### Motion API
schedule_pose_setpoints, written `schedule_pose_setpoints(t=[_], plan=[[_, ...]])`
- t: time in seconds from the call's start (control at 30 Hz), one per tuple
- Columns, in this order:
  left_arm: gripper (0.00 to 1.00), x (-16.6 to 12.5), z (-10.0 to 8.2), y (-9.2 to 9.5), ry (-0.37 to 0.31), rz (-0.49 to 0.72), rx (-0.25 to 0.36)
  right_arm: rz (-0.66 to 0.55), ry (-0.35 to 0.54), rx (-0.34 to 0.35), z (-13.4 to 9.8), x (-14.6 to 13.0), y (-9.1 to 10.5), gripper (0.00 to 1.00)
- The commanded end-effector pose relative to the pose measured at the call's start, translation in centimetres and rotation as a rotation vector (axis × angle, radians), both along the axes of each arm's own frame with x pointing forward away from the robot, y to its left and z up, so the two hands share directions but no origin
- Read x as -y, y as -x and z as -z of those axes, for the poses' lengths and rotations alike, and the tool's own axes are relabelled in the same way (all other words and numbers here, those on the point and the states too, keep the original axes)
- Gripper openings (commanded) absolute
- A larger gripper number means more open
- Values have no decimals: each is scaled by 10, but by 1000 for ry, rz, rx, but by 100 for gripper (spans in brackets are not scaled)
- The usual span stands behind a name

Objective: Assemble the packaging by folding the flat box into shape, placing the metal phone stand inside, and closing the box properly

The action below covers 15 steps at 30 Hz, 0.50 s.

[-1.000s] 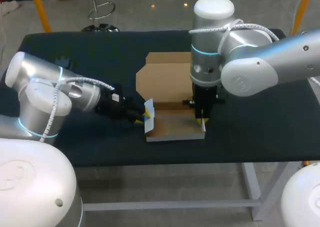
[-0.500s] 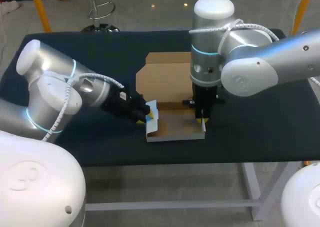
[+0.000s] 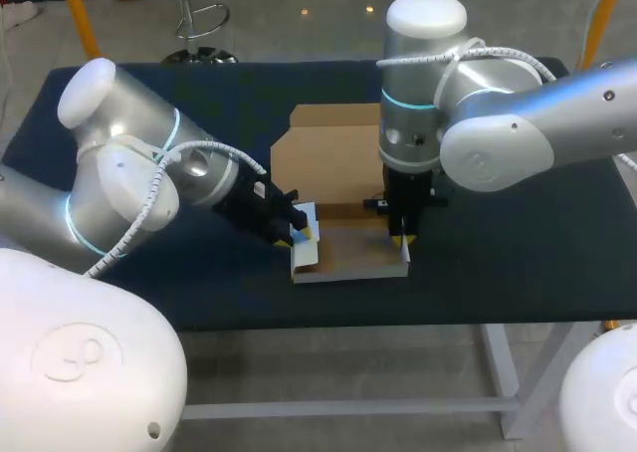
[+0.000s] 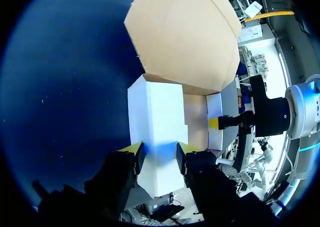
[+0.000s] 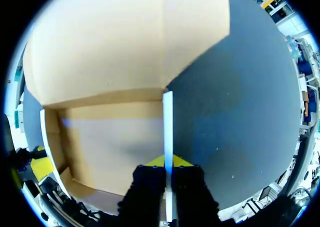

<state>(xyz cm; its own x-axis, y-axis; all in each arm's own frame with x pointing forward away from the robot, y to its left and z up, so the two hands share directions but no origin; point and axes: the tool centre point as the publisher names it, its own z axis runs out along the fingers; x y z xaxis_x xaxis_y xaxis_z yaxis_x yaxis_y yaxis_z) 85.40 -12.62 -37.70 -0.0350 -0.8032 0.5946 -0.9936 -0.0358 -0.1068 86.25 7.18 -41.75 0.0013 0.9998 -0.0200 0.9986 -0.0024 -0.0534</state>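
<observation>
A cardboard box lies mid-table, its brown lid [image 3: 328, 158] flat toward the far side and its shallow tray [image 3: 353, 253] toward the near side. My left gripper [image 3: 302, 233] sits at the tray's left end, part open around the white left side flap [image 4: 157, 112], which sits between its fingers and leans in over the tray. My right gripper [image 3: 401, 239] points straight down at the tray's right end, shut on the thin upright right wall [image 5: 168, 122]. The lid [image 4: 185, 37] lies beyond the flap. No metal phone stand shows in any view.
The dark cloth-covered table [image 3: 518, 243] has bare stretches on both sides of the box. My left arm's elbow [image 3: 119, 173] bulks over the table's left half. The near table edge [image 3: 348, 318] runs close in front of the tray.
My left arm's elbow has swung up and toward the box. Its gripper has moved a little right, tipping the white flap from upright to leaning inward. The right arm has not moved.
</observation>
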Motion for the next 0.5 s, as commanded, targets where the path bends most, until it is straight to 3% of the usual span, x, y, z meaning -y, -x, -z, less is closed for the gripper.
schedule_pose_setpoints(t=[0.03, 0.5], plan=[[45, 7, 2, -2, -145, -11, -15, -1, 1, -3, 1, -2, 0, 0], [46, -3, 1, -4, -280, -59, -17, -1, 1, -3, 1, -2, 0, 0]])
